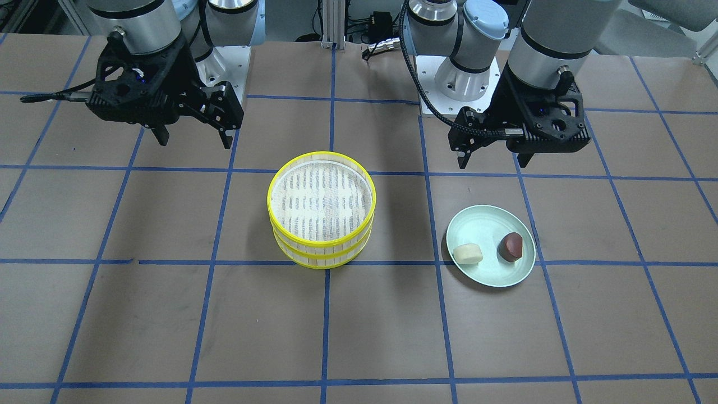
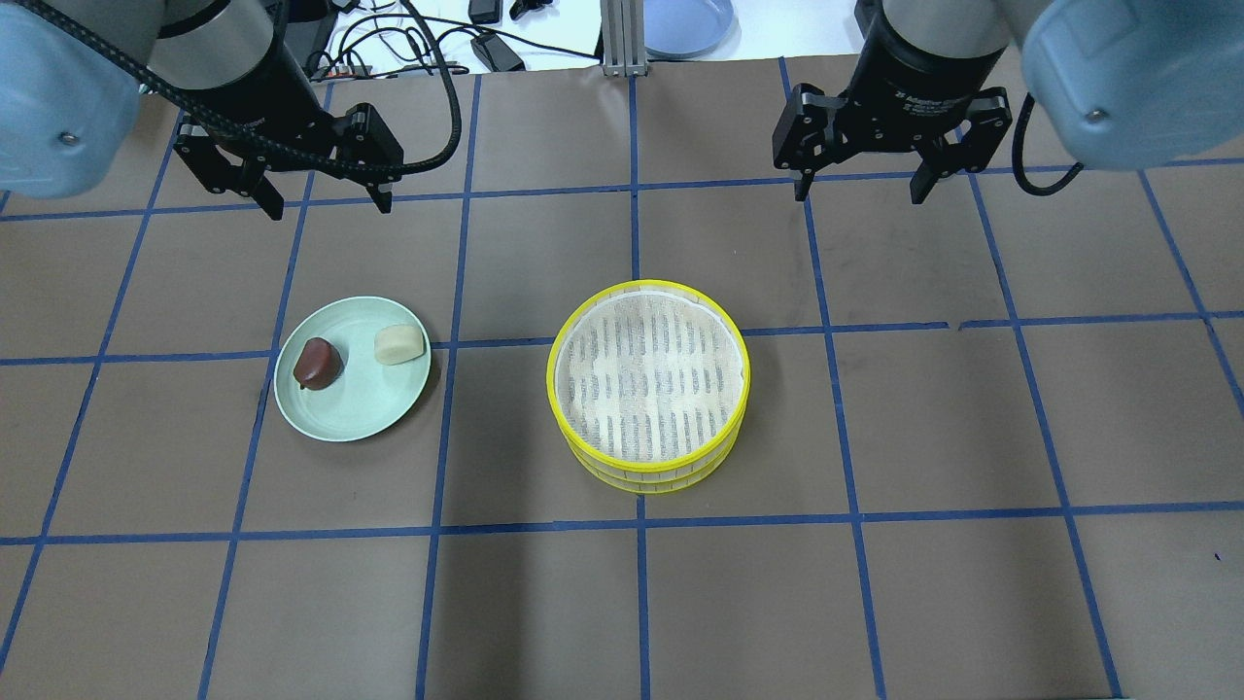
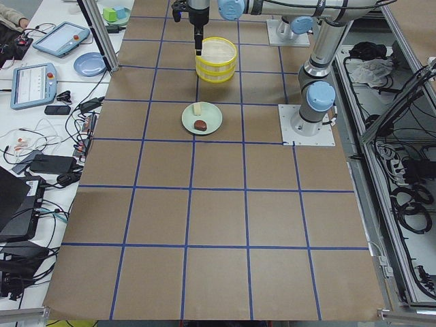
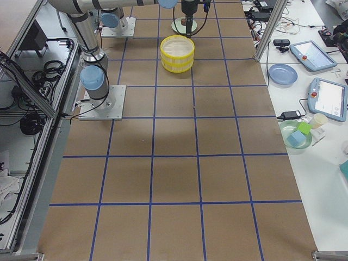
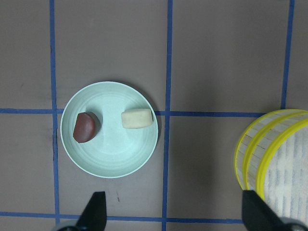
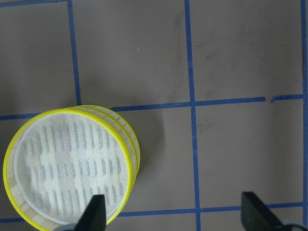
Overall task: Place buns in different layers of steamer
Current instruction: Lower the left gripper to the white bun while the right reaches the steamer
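Observation:
Two stacked steamer tiers point(image 2: 648, 389) with yellow rims stand mid-table, the top floor bare; they also show in the front view point(image 1: 321, 210) and both wrist views point(image 5: 274, 159) point(image 6: 70, 168). A cream bun point(image 2: 400, 343) and a reddish-brown bun point(image 2: 317, 362) lie on a pale green plate point(image 2: 355, 408), also in the front view point(image 1: 468, 254) point(image 1: 511, 246) and left wrist view point(image 5: 137, 118) point(image 5: 85, 127). My left gripper point(image 2: 321, 206) is open and empty, high behind the plate. My right gripper point(image 2: 858, 192) is open and empty, high behind and right of the steamer.
The table is brown with a blue tape grid. A blue plate point(image 2: 688, 21) and cables lie beyond the far edge. Tablets and bowls sit on side benches point(image 3: 41, 75) point(image 4: 321, 92).

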